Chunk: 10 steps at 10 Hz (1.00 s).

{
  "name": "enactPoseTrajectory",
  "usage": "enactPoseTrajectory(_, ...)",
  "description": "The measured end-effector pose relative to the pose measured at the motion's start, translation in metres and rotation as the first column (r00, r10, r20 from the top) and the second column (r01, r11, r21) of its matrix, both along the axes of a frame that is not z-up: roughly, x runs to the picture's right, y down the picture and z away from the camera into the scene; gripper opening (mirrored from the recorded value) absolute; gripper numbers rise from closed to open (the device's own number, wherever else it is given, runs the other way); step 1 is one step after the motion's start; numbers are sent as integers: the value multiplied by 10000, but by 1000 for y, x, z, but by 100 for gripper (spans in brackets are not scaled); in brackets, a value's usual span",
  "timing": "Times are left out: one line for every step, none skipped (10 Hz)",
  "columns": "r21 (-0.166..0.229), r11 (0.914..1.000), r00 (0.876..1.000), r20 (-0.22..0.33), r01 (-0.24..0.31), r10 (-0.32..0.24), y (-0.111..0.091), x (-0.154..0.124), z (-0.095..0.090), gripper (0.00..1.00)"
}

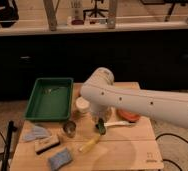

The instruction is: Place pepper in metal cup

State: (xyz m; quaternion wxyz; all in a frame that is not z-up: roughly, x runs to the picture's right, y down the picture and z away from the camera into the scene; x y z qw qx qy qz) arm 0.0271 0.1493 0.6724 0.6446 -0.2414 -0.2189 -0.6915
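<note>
The gripper (101,124) is seen well above the middle of the wooden table (129,150), largely hidden under the thick white arm (137,102) that reaches in from the right of the view. It is closed on the pepper (101,129), which is held roughly upright at its tip, well above the tabletop.

Just behind the gripper and slightly to its left, a white cup (81,105) is partly covered by the arm's elbow. Further left and behind, a green tray (47,105) is set on the table. To the right of the gripper, a pale slender item (119,123) lies on the wood, and beyond it an orange-red object (130,116) is mostly masked by the arm; what it is cannot be told. In front of the gripper and a little left, a yellow elongated item (89,145) lies slantwise. Well to the left and front are a grey-blue cloth (35,133), a block-shaped brush or sponge (47,145) and a blue sponge (59,159).

The metal cup (69,128) stands upright near the gripper's left, apart from it, by the tray's near corner. No object lies between the two.

The pepper is shown as small, dark green and elongated.
</note>
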Motion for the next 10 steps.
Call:
enactPoseTrajectory(1,9998,9996,234,184,-184,-3,-15,2,0)
enactPoseTrajectory(-9,9994,9986,420,336,-335,-5,-25,3,0)
enactPoseTrajectory(-16,9990,9974,555,453,-452,-7,-32,5,0)
enactPoseTrajectory(10,9982,9958,695,592,-591,-10,-41,7,0)
enactPoseTrajectory(-28,9970,9929,913,770,-764,-10,-54,8,0)
enactPoseTrajectory(-16,9960,9914,962,897,-891,-10,-61,9,0)
enactPoseTrajectory(-5,9952,9899,1025,980,-975,-10,-72,11,0)
enactPoseTrajectory(16,9944,9890,1040,1060,-1056,-8,-91,12,0)
enactPoseTrajectory(24,9941,9891,995,1084,-1081,-6,-103,14,0)
enactPoseTrajectory(48,9937,9893,936,1118,-1118,-2,-113,17,0)
